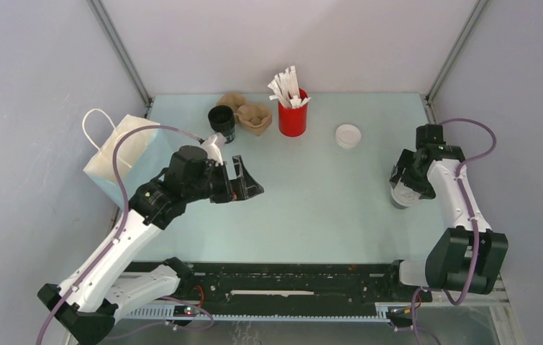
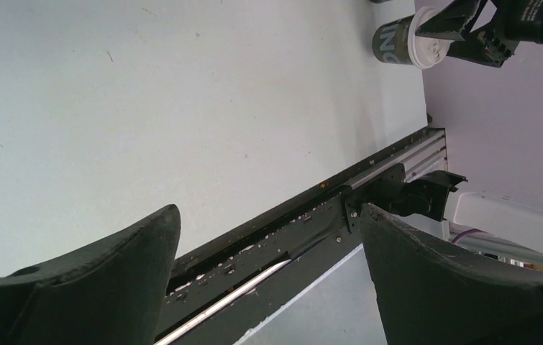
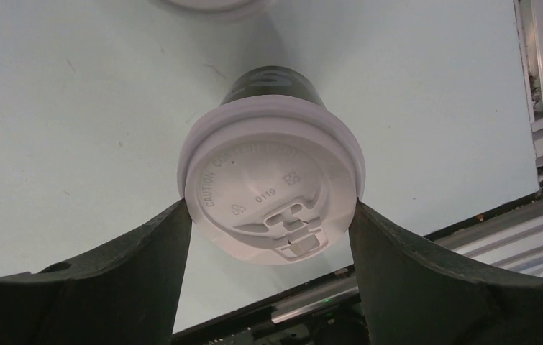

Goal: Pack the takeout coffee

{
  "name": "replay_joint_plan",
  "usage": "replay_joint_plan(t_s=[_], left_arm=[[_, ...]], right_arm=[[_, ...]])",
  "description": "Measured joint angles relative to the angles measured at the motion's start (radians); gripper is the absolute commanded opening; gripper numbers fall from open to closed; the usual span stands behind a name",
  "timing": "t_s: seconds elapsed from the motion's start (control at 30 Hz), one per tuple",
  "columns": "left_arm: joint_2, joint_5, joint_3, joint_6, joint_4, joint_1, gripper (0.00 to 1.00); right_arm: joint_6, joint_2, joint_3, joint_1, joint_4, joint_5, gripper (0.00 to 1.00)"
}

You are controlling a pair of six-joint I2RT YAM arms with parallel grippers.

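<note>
Your right hand (image 3: 270,210) grasps the coffee (image 3: 272,180) by its round, smooth white plastic lid, with the dark paper body just beyond. Your left hand (image 2: 270,213) is released, its black fingers (image 2: 110,287) spread.

You're looking down on a pale blue-green table (image 1: 311,194) closed in by plain grey-white panels: a far wall (image 1: 290,43), a left wall (image 1: 24,108) and a right wall (image 1: 534,86). A silver left post (image 1: 121,50) and a right post (image 1: 455,49) rise at the far corners. Along the table's near edge runs a black rail (image 1: 290,277). The light is soft and even, and shadows are faint.
</note>
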Motion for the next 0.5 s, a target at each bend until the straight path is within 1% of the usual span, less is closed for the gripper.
replay_joint_plan(t_s=[0.13, 0.3, 0.5], left_arm=[[0.000, -0.030, 0.065, 0.009, -0.045, 0.001, 1.00], [0.002, -0.097, 0.182, 0.027, -0.122, 0.003, 1.00], [0.034, -0.148, 0.286, 0.050, -0.171, 0.026, 1.00]], right_arm=[[0.003, 0.020, 0.000, -0.045, 0.016, -0.024, 0.86], [0.004, 0.048, 0.000, -0.052, 0.023, -0.050, 0.89], [0.004, 0.059, 0.000, -0.052, 0.028, -0.070, 0.99]])
